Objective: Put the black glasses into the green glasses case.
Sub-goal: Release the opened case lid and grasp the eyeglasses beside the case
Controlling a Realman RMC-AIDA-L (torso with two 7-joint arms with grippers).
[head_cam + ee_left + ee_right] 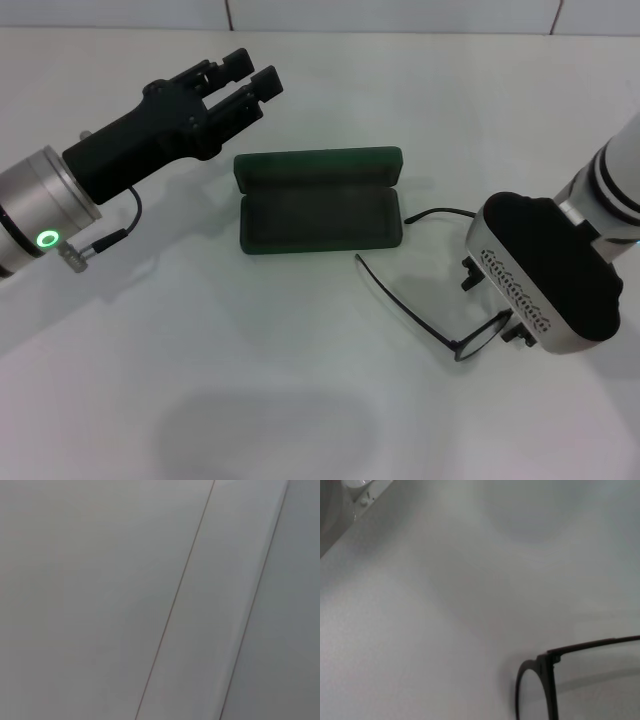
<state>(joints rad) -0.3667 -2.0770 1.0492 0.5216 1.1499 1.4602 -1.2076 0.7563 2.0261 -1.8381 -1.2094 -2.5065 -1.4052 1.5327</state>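
Green glasses case [320,205] lies open on the table [250,400], nothing inside. Left gripper [245,85] hovers beside its lid, fingers apart. Right gripper [495,310] is down over the black glasses [425,325] just beside the case; grip can't be judged. Placing not done.

The green glasses case [320,203] lies open and unblocked from above; left end effector [250,82] hovers just beside.

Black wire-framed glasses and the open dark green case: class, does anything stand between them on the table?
Nothing visible does. The thin black wire-framed glasses lie on the white table just to the right of the open dark green hard case; only bare tabletop separates them. The right gripper sits over the glasses; the left gripper hovers beyond the case's left end.
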